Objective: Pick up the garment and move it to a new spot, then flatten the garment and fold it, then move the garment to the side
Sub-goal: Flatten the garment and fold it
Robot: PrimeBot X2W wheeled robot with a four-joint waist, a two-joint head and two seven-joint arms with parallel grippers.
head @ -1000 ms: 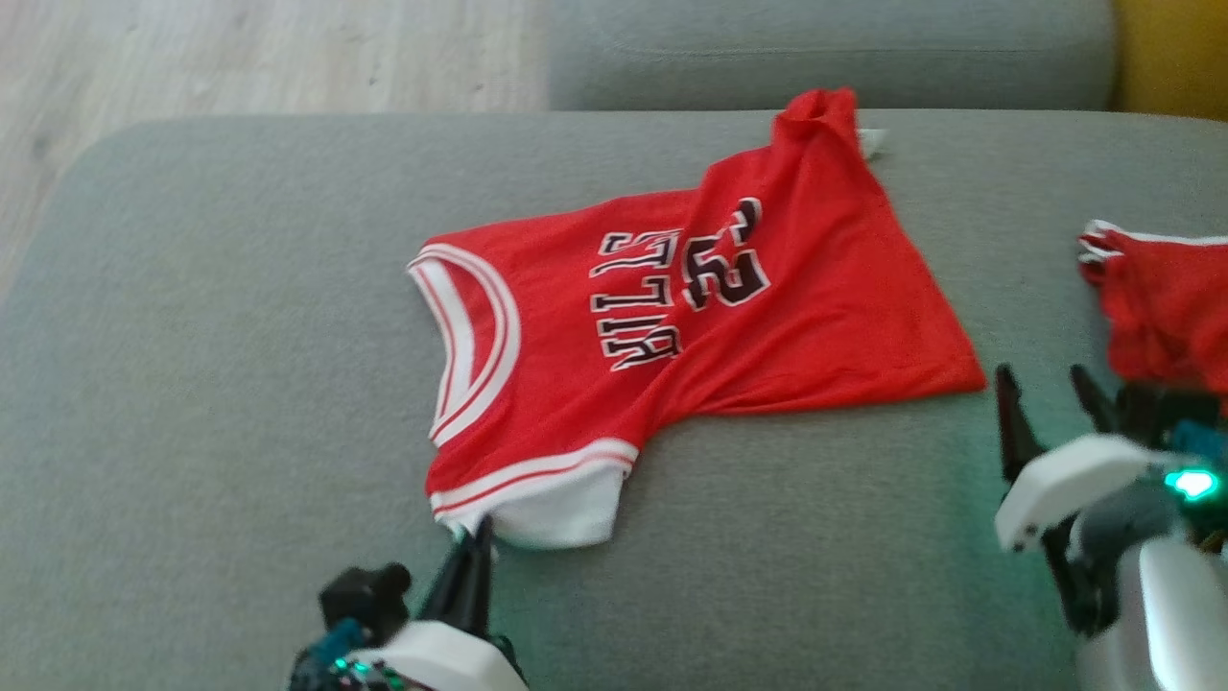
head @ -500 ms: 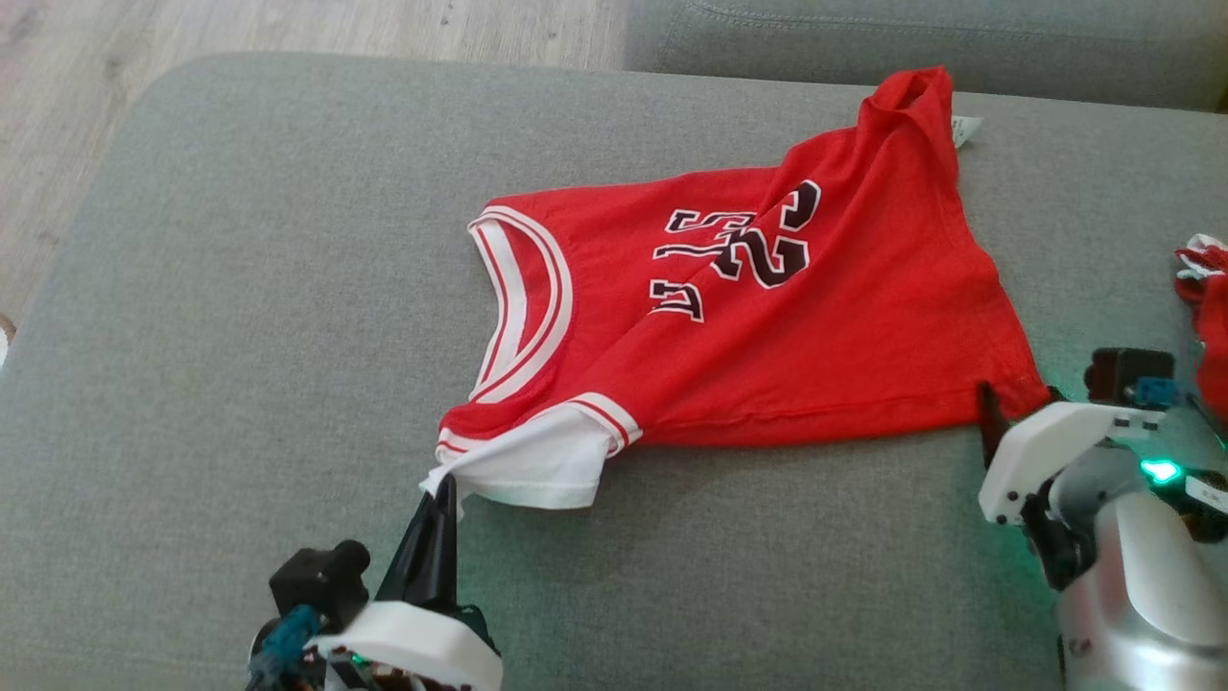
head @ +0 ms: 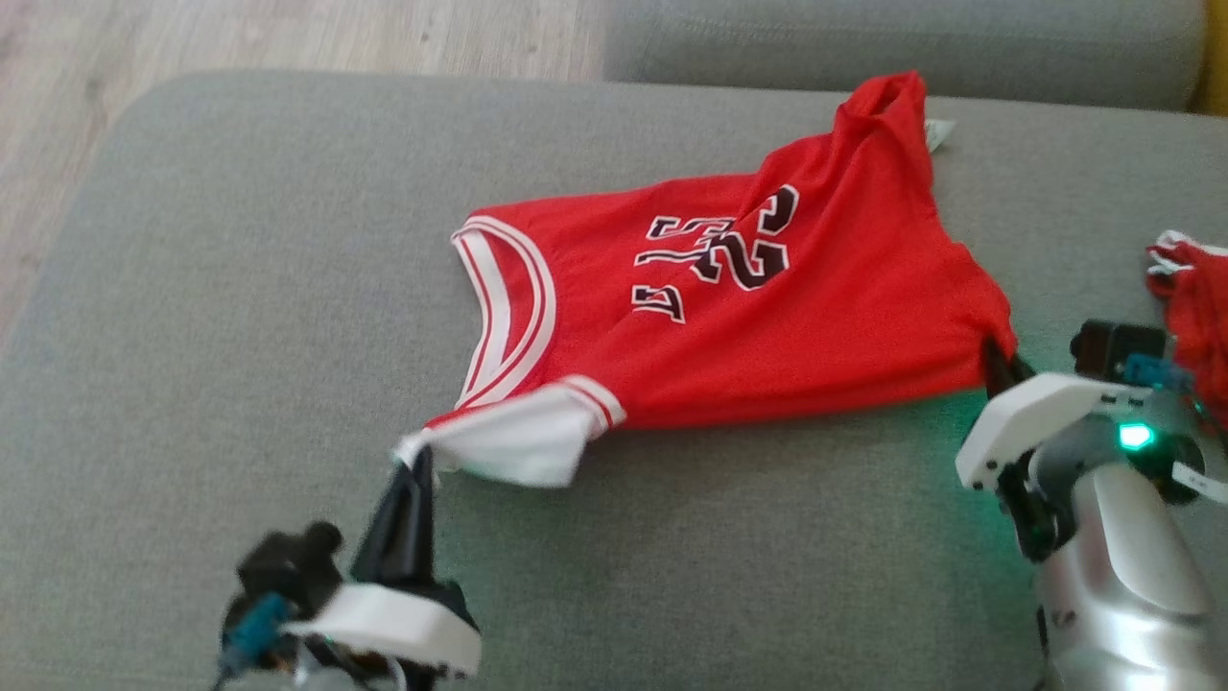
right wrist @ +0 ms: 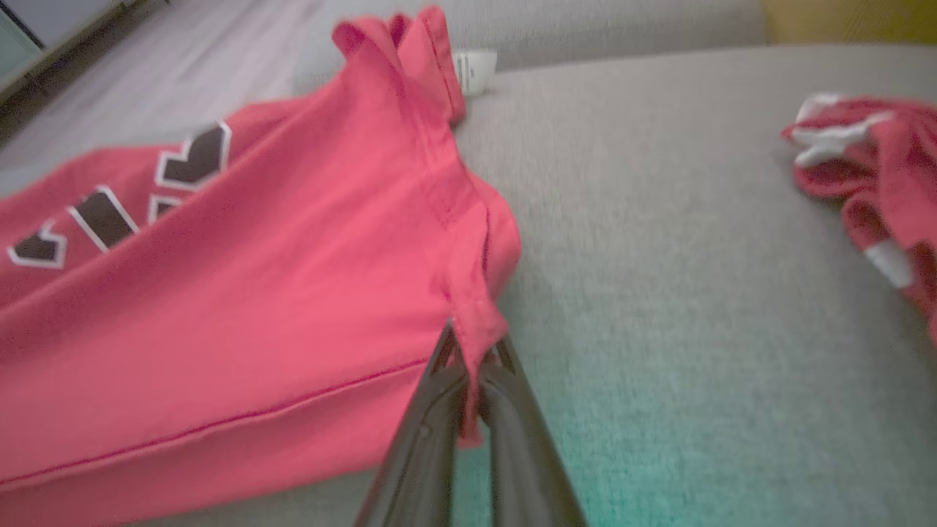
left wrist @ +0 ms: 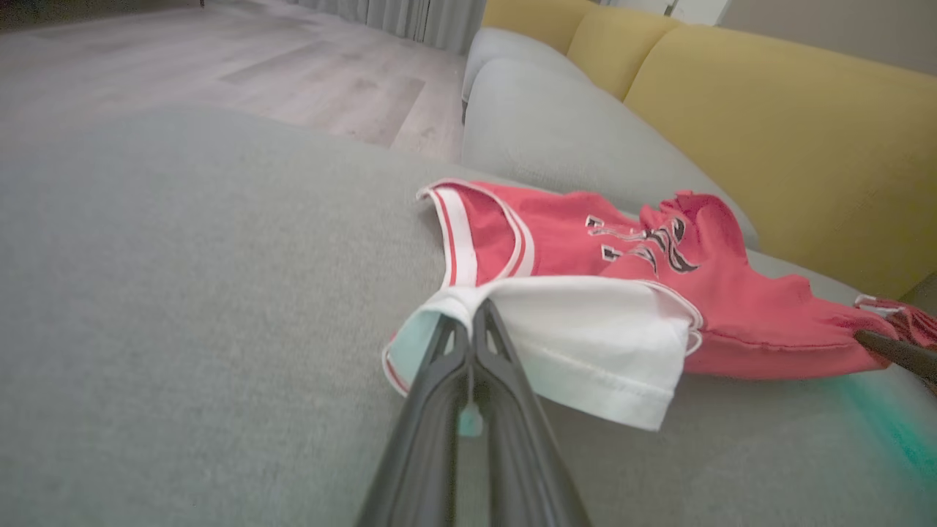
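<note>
Two claws pinched the red shirt (head: pixel 767 317) on the grey cushion (head: pixel 240 288).

The red shirt lay spread near the middle of the grey cushion, with its black numbers facing up. The left claw (head: pixel 414 461) was clenched on the shirt's white sleeve, toward the cushion's front edge, and held it a little off the cushion. The right claw (right wrist: pixel 472 351) was squeezed tight on the shirt's red bottom corner, toward the cushion's right side. A small red cloth (head: pixel 1190 307) sat crumpled at the cushion's right edge, apart from the shirt.
</note>
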